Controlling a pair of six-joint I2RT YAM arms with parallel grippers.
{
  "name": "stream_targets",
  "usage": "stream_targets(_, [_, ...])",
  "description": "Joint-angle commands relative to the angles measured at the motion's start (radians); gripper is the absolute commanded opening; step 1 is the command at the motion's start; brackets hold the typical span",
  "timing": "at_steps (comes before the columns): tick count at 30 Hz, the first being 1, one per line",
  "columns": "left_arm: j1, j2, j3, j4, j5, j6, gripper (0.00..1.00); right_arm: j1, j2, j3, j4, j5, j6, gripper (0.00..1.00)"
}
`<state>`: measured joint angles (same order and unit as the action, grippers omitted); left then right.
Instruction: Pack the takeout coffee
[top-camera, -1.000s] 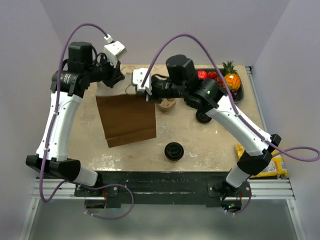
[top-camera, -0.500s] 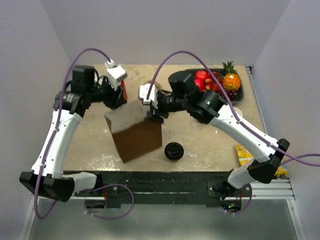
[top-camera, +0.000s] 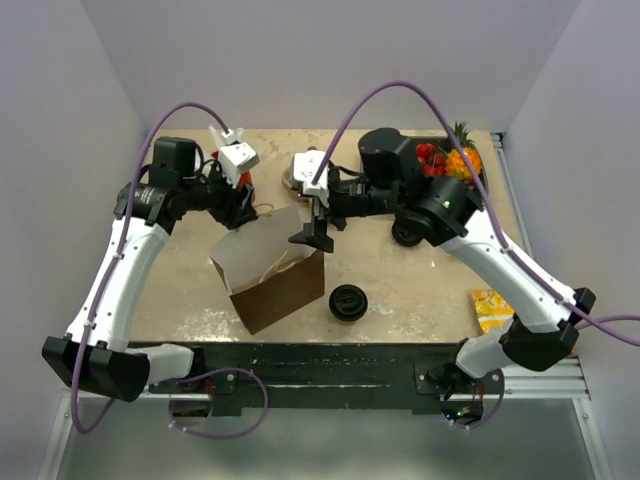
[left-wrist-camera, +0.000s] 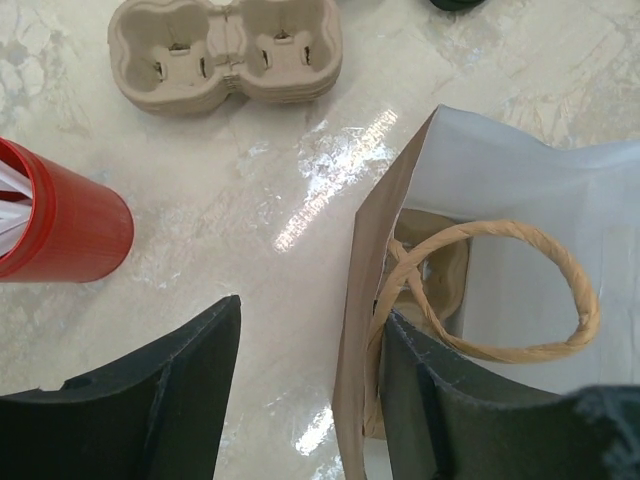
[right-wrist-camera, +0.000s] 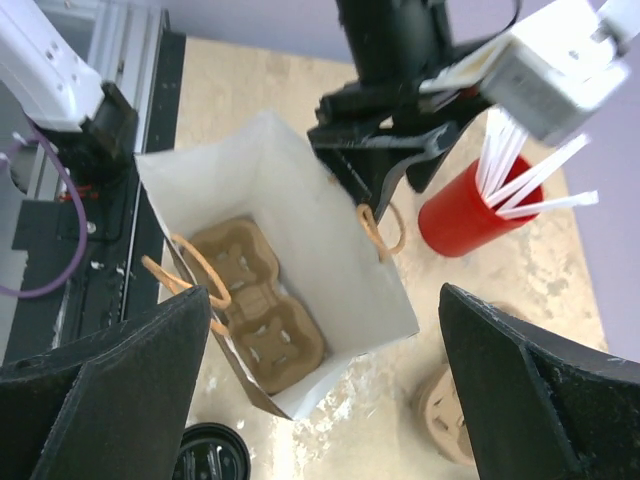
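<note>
The takeout coffee (top-camera: 348, 301), a black-lidded cup, stands on the table just right of the open brown paper bag (top-camera: 268, 278); its lid also shows in the right wrist view (right-wrist-camera: 210, 456). The bag stands upright with a cardboard cup carrier (right-wrist-camera: 255, 300) on its floor. My left gripper (top-camera: 241, 207) is open at the bag's far left edge: one finger is outside, the other inside, and the bag wall (left-wrist-camera: 365, 330) runs between them. My right gripper (top-camera: 311, 229) hangs wide open above the bag's right rim (right-wrist-camera: 320, 390), holding nothing.
A red cup of straws (left-wrist-camera: 60, 225) stands beside the bag's far side, with loose cardboard carriers (left-wrist-camera: 225, 50) behind it. A black tray of fruit (top-camera: 455, 160) sits at the back right. Another black round thing (top-camera: 405, 233) lies under the right arm. A yellow packet (top-camera: 492, 308) lies front right.
The bag went from being held up by both grippers to standing upright and open. Both grippers opened and let go of its rim. The right gripper moved slightly sideways.
</note>
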<state>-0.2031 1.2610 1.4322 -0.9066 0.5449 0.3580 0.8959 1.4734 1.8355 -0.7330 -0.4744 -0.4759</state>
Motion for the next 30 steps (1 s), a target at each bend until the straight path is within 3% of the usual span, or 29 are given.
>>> stream_targets(1, [0.004, -0.026, -0.025, -0.011, 0.030, 0.009, 0.59, 0.003, -0.044, 0.073, 0.009, -0.027, 0.065, 0.99])
stream_targets(5, [0.002, -0.015, -0.044, 0.011, 0.030, 0.009, 0.50, 0.001, -0.048, 0.045, 0.046, 0.049, 0.074, 0.99])
stream_targets(8, [0.004, 0.006, -0.030, -0.006, 0.067, 0.022, 0.28, 0.001, -0.059, -0.014, 0.081, 0.138, 0.051, 0.99])
stream_targets(9, [0.002, 0.008, -0.024, -0.012, 0.082, 0.025, 0.15, -0.005, -0.065, -0.056, 0.104, 0.151, 0.045, 0.99])
stream_targets(11, [0.002, 0.009, -0.007, -0.035, 0.124, 0.041, 0.00, -0.012, -0.084, -0.105, 0.132, 0.187, 0.040, 0.99])
stream_targets(17, [0.002, 0.020, 0.109, -0.086, 0.110, 0.117, 0.00, -0.098, -0.085, -0.173, 0.242, 0.221, 0.161, 0.99])
stream_targets(22, [-0.001, -0.043, 0.185, -0.023, 0.096, 0.168, 0.00, -0.163, -0.076, -0.189, 0.299, 0.279, 0.186, 0.99])
stream_targets(24, [-0.041, -0.084, 0.169, -0.002, 0.066, 0.214, 0.00, -0.170, -0.081, -0.215, 0.307, 0.289, 0.188, 0.99])
stream_targets(28, [-0.188, -0.159, -0.043, 0.017, -0.062, 0.257, 0.00, -0.175, -0.094, -0.283, 0.336, 0.307, 0.195, 0.99])
stream_targets(30, [-0.225, -0.204, -0.120, 0.031, -0.042, 0.251, 0.00, -0.180, -0.101, -0.311, 0.340, 0.307, 0.198, 0.99])
